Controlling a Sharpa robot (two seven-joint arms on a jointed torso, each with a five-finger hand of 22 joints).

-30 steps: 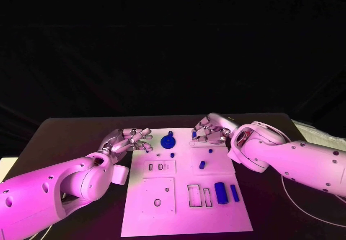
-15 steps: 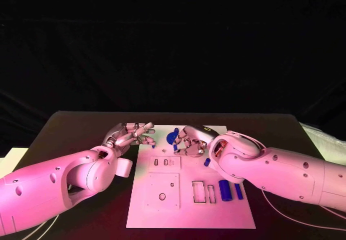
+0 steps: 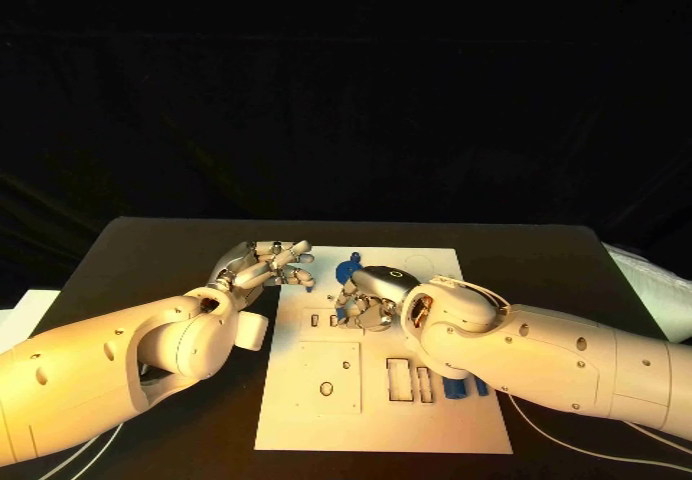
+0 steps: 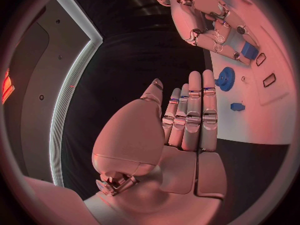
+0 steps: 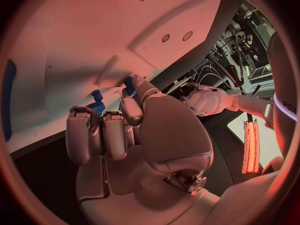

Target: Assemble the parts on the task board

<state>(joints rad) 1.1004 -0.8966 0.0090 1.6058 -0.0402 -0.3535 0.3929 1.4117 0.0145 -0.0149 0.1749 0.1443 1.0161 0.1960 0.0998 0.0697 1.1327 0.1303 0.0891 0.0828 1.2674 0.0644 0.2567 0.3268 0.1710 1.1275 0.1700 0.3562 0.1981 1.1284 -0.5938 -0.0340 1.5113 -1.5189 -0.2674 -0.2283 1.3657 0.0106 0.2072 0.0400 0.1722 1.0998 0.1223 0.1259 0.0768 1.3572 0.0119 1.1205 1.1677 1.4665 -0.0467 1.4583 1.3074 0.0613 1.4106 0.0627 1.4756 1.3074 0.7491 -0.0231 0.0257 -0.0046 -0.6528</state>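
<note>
The white task board (image 3: pixel 382 420) lies in the middle of the black table. A blue gear (image 3: pixel 351 270) stands near its far edge. My right hand (image 3: pixel 368 298) hovers over the board just in front of the gear, above two small slots (image 3: pixel 323 321). Its fingers are curled and pinch a small blue part (image 4: pixel 249 50) at the thumb tip (image 5: pixel 129 84). My left hand (image 3: pixel 267 265) is at the board's far left corner, fingers straight and holding nothing. A small blue piece (image 4: pixel 237 106) lies on the board beside its fingertips (image 4: pixel 209 82).
Two long blue parts (image 3: pixel 456 387) lie on the board's right side, partly hidden under my right forearm. Rectangular slots (image 3: pixel 398 380) and a square plate with holes (image 3: pixel 327 375) take up the board's near half. Black table surrounds the board.
My right hand has moved left from the board's far right corner to the area just in front of the gear, carrying the small blue part. The left hand has hardly moved.
</note>
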